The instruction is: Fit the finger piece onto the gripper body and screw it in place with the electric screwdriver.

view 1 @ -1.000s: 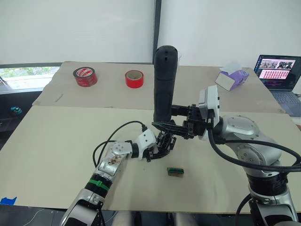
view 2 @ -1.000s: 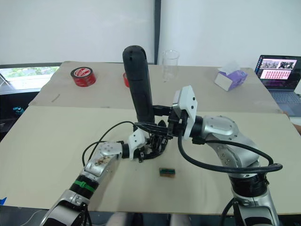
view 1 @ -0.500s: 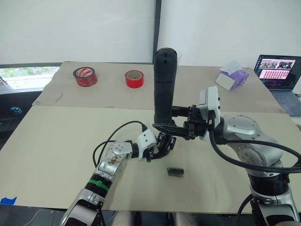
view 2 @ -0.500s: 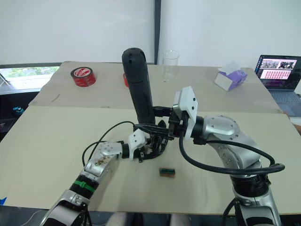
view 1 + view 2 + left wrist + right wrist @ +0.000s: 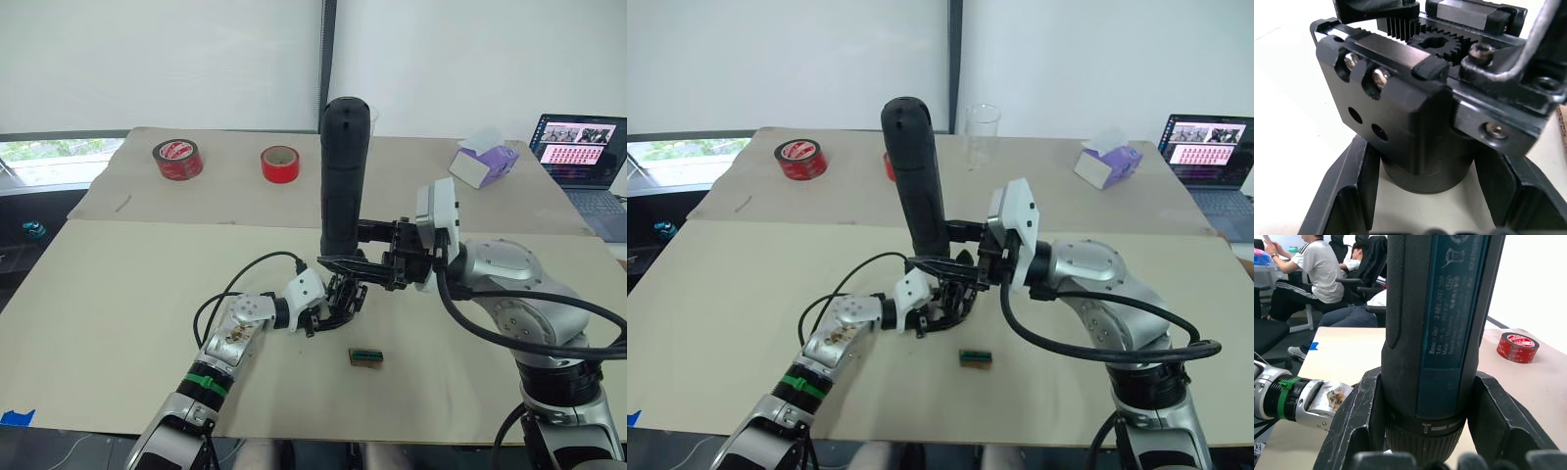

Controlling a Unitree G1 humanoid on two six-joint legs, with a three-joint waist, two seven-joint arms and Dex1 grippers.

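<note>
You've got the gripper body (image 5: 341,297) mid-bench (image 5: 118,323), electric screwdriver (image 5: 341,176) upright right above it. Small block (image 5: 364,357) sits nearer the front edge, just right of the body. Two tape rolls (image 5: 177,159) (image 5: 279,164) at the back left, cup (image 5: 982,135) back centre, tissue box (image 5: 482,163) back right, laptop (image 5: 580,157) at the far right corner.

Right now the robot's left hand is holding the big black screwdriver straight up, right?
Not quite: the right gripper holds the screwdriver upright, as the left eye view shows. The left gripper grips the gripper body.
</note>
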